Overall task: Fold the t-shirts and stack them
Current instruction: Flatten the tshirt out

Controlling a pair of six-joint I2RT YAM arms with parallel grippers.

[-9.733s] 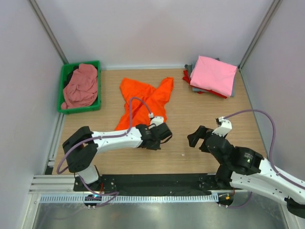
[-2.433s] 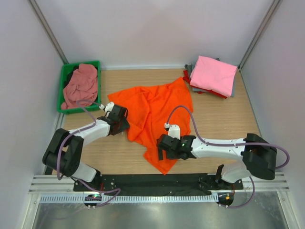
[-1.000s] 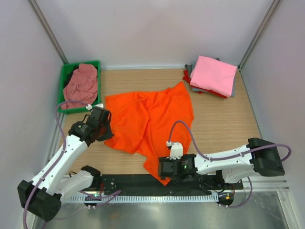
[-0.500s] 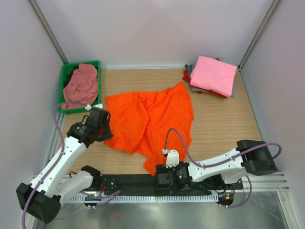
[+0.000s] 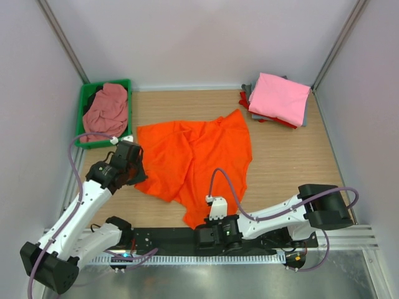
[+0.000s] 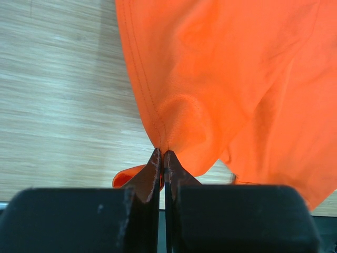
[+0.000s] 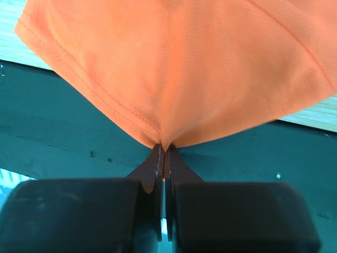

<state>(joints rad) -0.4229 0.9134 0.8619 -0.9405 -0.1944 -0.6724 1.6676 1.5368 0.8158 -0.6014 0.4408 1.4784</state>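
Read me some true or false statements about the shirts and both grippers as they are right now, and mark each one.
1. The left gripper is shut on the bright orange cloth t-shirt. True.
2. The right gripper is open, clear of that shirt. False: it is shut on the shirt's near corner.
3. A folded pink cloth t-shirt lies far right, apart from the orange one. True.
4. The green plastic bin holds nothing. False: a crumpled dusty-pink cloth t-shirt lies in it.

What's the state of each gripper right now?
Left gripper: closed, pinching the orange t-shirt at its hem.
Right gripper: closed, pinching a corner of the same shirt.
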